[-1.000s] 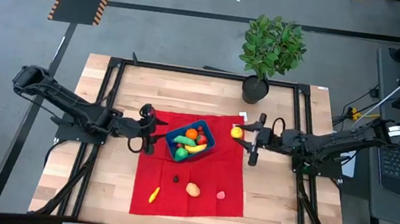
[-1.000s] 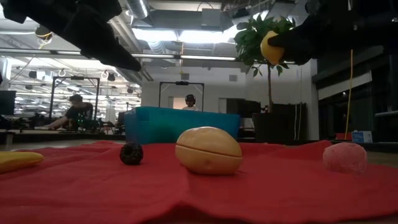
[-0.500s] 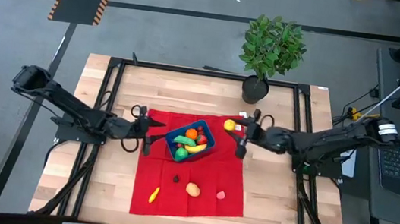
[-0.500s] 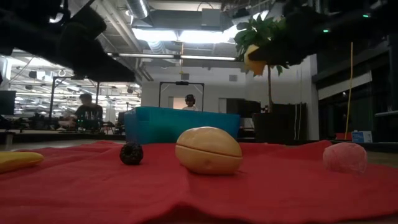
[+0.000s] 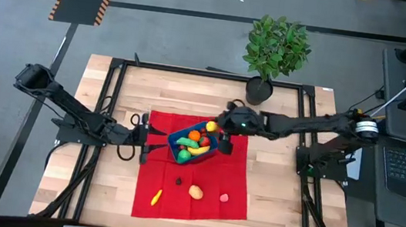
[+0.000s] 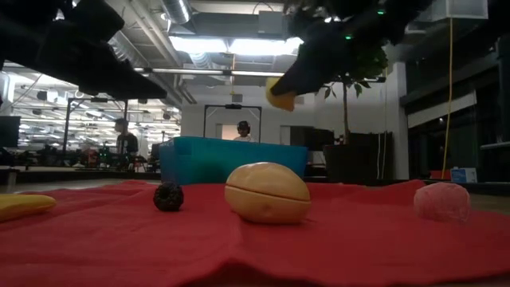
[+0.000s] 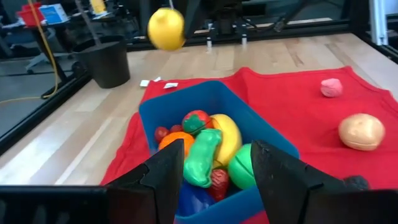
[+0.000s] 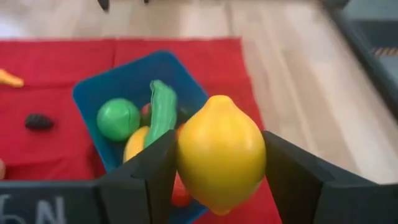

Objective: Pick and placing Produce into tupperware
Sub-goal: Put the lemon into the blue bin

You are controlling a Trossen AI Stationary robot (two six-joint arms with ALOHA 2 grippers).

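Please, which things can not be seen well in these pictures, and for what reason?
- Contents of the blue container: in the low view its near wall hides all the produce inside.
- Container floor: in the left wrist view the piled produce and the left gripper cover most of it.
- Red pieces beside the banana: too small in the high view to name.
- Produce under the lemon: in the right wrist view the right gripper and the lemon block it.

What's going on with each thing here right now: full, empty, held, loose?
Lemon: held in the air by the right gripper.
Tupperware: open, partly filled with produce.
Left gripper: open, empty, beside the tupperware.
Banana: loose in the tupperware.
Potted plant: upright.
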